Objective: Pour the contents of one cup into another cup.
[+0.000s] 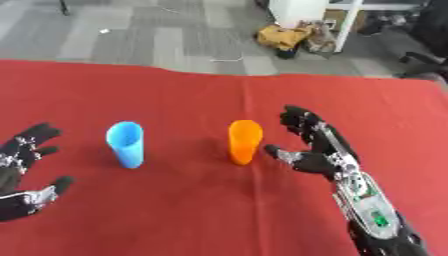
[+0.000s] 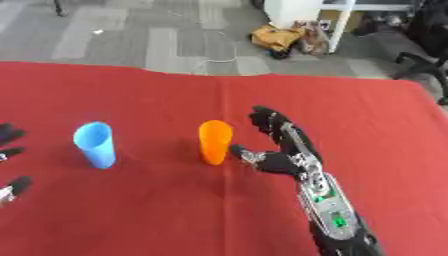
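The right hand [image 1: 313, 152] stood spread wide beside the orange cup [image 1: 245, 141], thumb low and fingers high, holding nothing, with a narrow gap left between the thumb and the cup's wall. The cup stood upright just to the hand's left. Further out on that same side, well apart, stood the blue cup [image 1: 126, 144], also upright. The left hand [image 1: 24, 172] was moving, open, above the table at the near left edge, fingers up, with the blue cup a short way off to its right.

The likeliest mishap, as I judged it, was a knock: the orange cup looked tall, slim and light, and if the thumb met it before the fingers closed round the other side, it could tip or skid away toward the blue cup. A grasp taken too near the rim might also let it swing when lifted. Whether it held anything could not be seen from this angle.

Both cups stood on a red cloth [image 1: 201, 210] covering the table. Beyond its far edge lay grey floor, a yellowish bundle [image 1: 282, 36] and white furniture [image 1: 302, 12]
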Robot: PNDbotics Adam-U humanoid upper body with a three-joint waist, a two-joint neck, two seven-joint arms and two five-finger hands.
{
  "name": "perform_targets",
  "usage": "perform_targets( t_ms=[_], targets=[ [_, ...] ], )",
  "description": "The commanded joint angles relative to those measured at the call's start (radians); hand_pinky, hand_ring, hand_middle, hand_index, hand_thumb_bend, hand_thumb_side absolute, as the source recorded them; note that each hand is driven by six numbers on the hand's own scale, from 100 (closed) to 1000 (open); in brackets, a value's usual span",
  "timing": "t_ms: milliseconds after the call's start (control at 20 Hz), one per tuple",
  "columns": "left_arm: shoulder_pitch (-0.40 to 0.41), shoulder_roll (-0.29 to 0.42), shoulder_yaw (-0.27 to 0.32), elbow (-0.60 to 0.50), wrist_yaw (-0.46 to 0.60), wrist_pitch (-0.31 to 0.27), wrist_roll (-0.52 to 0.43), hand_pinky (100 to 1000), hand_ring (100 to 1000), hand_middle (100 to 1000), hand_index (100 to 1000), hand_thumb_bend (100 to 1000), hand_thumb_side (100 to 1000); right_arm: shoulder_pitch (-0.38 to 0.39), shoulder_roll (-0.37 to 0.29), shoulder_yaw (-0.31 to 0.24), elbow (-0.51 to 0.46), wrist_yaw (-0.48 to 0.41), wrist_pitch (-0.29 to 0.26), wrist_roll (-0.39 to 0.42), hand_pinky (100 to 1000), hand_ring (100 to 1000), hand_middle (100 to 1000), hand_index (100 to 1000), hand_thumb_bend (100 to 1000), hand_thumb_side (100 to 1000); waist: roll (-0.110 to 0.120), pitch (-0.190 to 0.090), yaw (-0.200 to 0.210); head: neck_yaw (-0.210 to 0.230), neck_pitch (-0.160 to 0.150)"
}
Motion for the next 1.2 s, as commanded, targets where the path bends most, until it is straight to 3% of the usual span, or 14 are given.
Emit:
perform_targets(
  t_ms=[50,550,1200],
  targets=[
    [-0.05,0.022,-0.021,0.055,0.001,-0.016,-0.009,890,970,823,953,514,192,-0.005,-0.013,0.001,-0.025,-0.006,-0.004,0.0,930,863,782,886,572,100,0.003,-0.01,-0.004,0.003,-0.002],
    [-0.195,0.005,-0.071,0.216,-0.033,-0.029,-0.01,888,969,824,954,502,208,-0.004,-0.005,0.004,-0.023,-0.009,-0.006,0.003,929,863,782,886,573,100,-0.001,-0.007,-0.027,0.014,0.002],
    [-0.259,-0.01,-0.101,0.281,-0.088,-0.031,-0.033,886,970,821,958,515,236,0.001,0.006,-0.004,-0.02,-0.01,-0.004,-0.005,928,860,776,887,573,100,-0.004,-0.003,-0.052,0.025,0.005]
  ],
)
